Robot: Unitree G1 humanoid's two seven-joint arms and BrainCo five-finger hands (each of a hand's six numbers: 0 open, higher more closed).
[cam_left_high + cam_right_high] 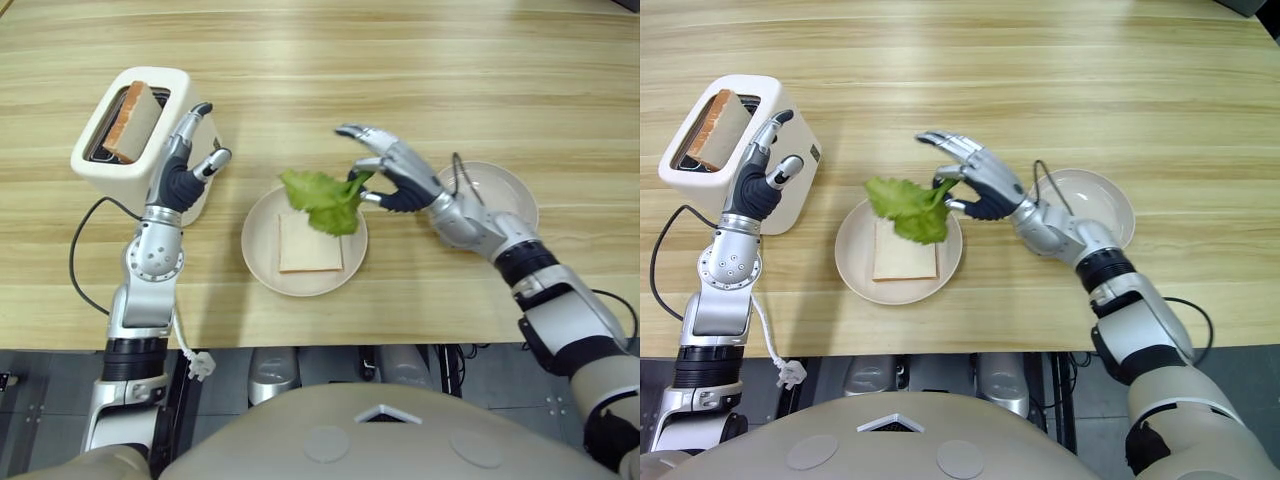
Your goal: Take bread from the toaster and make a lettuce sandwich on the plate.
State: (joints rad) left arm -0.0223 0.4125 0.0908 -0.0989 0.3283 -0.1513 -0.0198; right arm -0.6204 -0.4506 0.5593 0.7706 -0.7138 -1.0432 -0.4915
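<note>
Lettuce hangs pinched in my right hand over bread on the plate. My open left hand flanks the toaster, near the table's left edge.

The left arm ran almost straight away from the near table edge, with the wrist unbent. At its end the left hand had its fingers stretched out and slightly spread, pointing away from the robot. Its thumb was set off to the right, and it held nothing. The right arm came in from the right, angled toward the middle, with the forearm low over the table. The right hand pinched a lettuce leaf between thumb and a fingertip, and its remaining fingers fanned out above, pointing left.
</note>
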